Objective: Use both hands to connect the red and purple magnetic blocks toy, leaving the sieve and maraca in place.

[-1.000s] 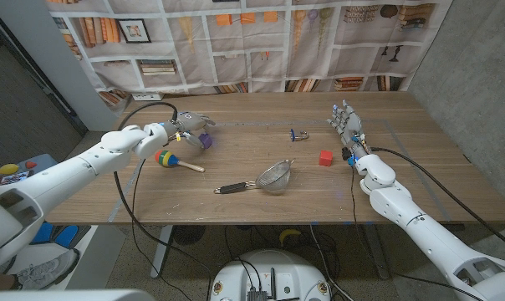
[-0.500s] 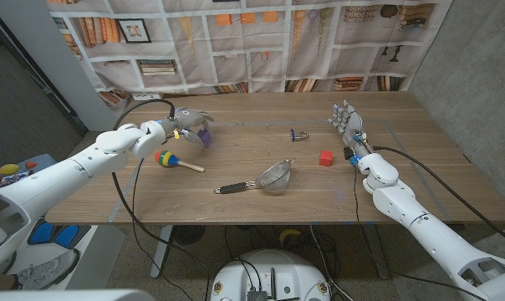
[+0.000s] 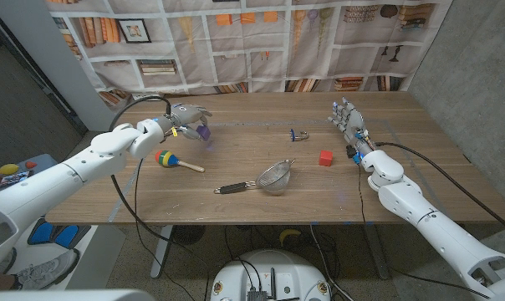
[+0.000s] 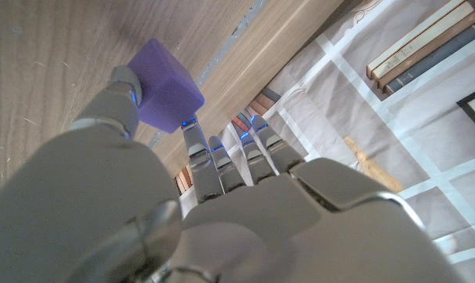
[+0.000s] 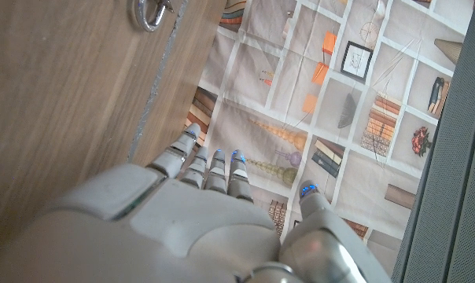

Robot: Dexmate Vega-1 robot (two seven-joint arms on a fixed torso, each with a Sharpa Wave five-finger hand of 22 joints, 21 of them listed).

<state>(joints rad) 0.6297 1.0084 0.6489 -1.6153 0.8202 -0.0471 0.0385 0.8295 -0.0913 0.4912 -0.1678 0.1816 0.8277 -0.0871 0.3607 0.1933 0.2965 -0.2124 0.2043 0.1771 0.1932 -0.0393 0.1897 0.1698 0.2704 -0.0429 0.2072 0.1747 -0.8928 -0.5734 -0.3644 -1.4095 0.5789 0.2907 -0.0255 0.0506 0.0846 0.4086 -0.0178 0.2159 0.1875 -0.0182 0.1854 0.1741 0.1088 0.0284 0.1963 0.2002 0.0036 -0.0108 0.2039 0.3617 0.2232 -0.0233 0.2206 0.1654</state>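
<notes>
Status: first half of the task is in hand; the joining step is not done.

Left hand [image 3: 186, 117]: holds the purple block [image 3: 203, 132] above the bench [image 3: 236, 201], near the far left corner. The left wrist view shows the purple block [image 4: 165, 86] pinched between the thumb and the fingers [image 4: 194, 149], with wood grain behind it. The block appears clear of the surface, though the exact gap cannot be judged.

Right hand [image 3: 349, 125]: holds nothing. It stands near the far right part of the bench with its fingers straight and slightly apart. The right wrist view confirms extended fingers [image 5: 214, 169] with nothing between them.

Red block [image 3: 325, 157]: rests on the bench, just beside the right hand on its inner side, not grasped. It lies well apart from the purple block.

Items to be left alone: the sieve [image 3: 273, 177] lies near the middle of the bench, handle toward the left. The maraca [image 3: 167, 158] lies toward the left edge, near the left hand. A small metal ring [image 3: 299, 134] lies toward the far edge.

Remaining, by judgement: grasp the red block with the right hand, bring both blocks together over the bench centre, and let the magnets engage without disturbing the sieve.
</notes>
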